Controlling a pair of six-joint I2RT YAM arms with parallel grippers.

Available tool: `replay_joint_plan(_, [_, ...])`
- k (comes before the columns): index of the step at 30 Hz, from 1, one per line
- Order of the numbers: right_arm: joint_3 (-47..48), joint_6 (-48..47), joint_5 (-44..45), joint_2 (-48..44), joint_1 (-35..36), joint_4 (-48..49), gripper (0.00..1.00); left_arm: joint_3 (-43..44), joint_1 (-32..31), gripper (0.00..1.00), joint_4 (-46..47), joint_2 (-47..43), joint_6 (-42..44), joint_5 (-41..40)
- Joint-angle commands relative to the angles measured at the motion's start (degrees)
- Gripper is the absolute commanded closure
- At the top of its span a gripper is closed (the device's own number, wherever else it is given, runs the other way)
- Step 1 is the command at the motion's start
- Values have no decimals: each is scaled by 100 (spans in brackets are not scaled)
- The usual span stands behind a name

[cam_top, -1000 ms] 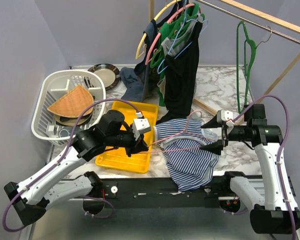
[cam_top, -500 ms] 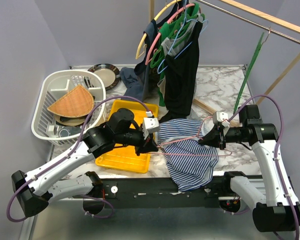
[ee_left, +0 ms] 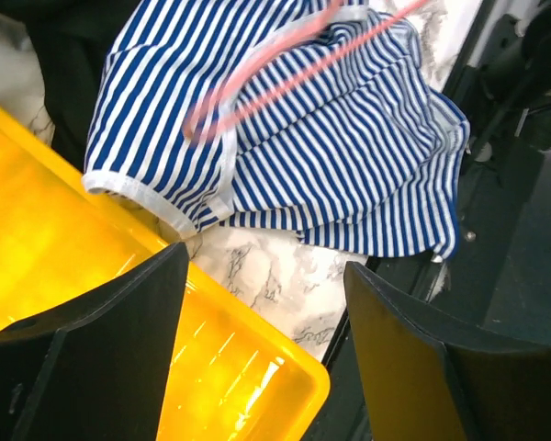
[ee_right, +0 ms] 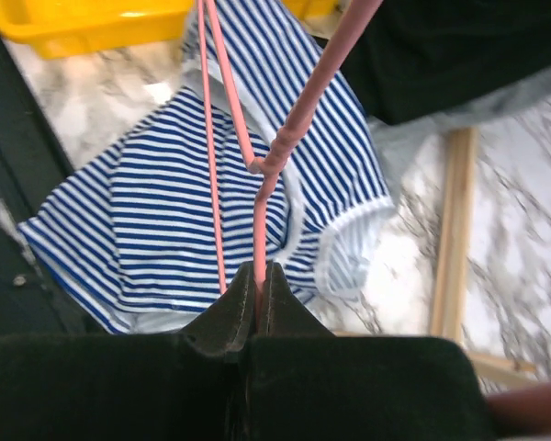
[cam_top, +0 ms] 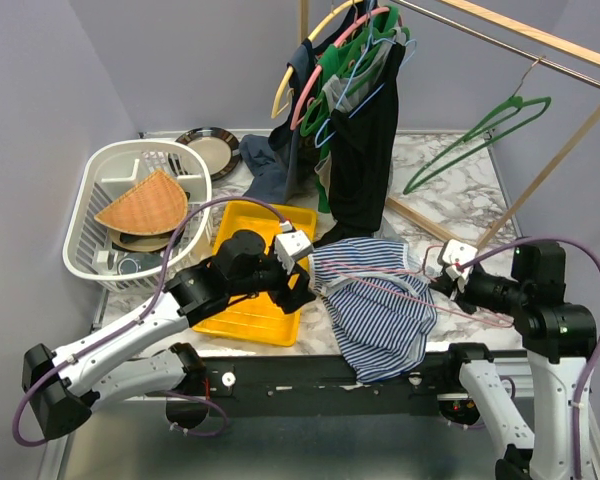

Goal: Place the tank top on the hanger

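Note:
The navy-and-white striped tank top (cam_top: 380, 315) lies crumpled at the table's front edge, its hem hanging over. The thin pale-pink hanger (cam_top: 410, 293) is held across it, with its free end in the air above the cloth. My right gripper (cam_top: 450, 282) is at the top's right side, shut on the hanger's wire (ee_right: 275, 156) above the tank top (ee_right: 165, 211). My left gripper (cam_top: 305, 285) is open just left of the top, over the tray's corner, with nothing between its fingers (ee_left: 92, 358). In the left wrist view the hanger (ee_left: 285, 78) crosses the tank top (ee_left: 349, 156).
A yellow tray (cam_top: 242, 310) sits left of the top, with a white basket (cam_top: 90, 215) and plates (cam_top: 208, 148) further left. A black garment (cam_top: 365, 150) and several hangers hang at the back. A green hanger (cam_top: 475, 135) swings on the metal rail (cam_top: 540, 175).
My left gripper has opened and let go. My right gripper has shut on the pink hanger and drawn back to the right. The green hanger has swung up sideways.

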Motion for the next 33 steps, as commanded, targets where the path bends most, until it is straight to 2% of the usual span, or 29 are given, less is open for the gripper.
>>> replay_joint_plan(1, [81, 330, 1163, -123, -223, -140, 100, -47, -730, 20, 39, 168, -345, -1363])
replay_joint_plan(6, [36, 321, 1445, -228, -354, -272, 100, 50, -1330, 26, 249, 845, -740, -2445])
replay_joint_plan(7, [10, 347, 1463, -246, -372, -272, 100, 58, -1453, 28, 337, 1055, -976, -2960])
replay_joint_plan(8, [-8, 348, 1489, -255, -381, -272, 100, 76, -1645, 34, 477, 1170, -1135, -3252])
replay_joint_plan(9, [-34, 365, 1516, -263, -390, -272, 100, 102, -1769, 35, 504, 1302, -1267, -3525])
replay_joint_plan(10, [-43, 374, 1525, -290, -399, -263, 99, 215, -1884, 35, 505, 1564, -1599, -4180])
replay_joint_plan(16, [-69, 392, 1481, -281, -407, -255, 99, 506, -2666, 39, 742, 2461, -2181, -5635])
replay_joint_plan(23, [-61, 374, 1367, -316, -416, -299, 100, 1306, -2825, 41, -232, 3789, -2964, -7034])
replay_joint_plan(29, [-25, 348, 1288, -325, -407, -360, 99, 1604, -2816, 43, -233, 4492, -3008, -7719])
replay_joint_plan(31, [-25, 348, 1261, -325, -416, -360, 100, 1745, -2816, 45, -330, 4686, -3130, -7973])
replay_joint_plan(33, [-34, 348, 1261, -343, -407, -360, 100, 1921, -2790, 52, -506, 4959, -3210, -8150])
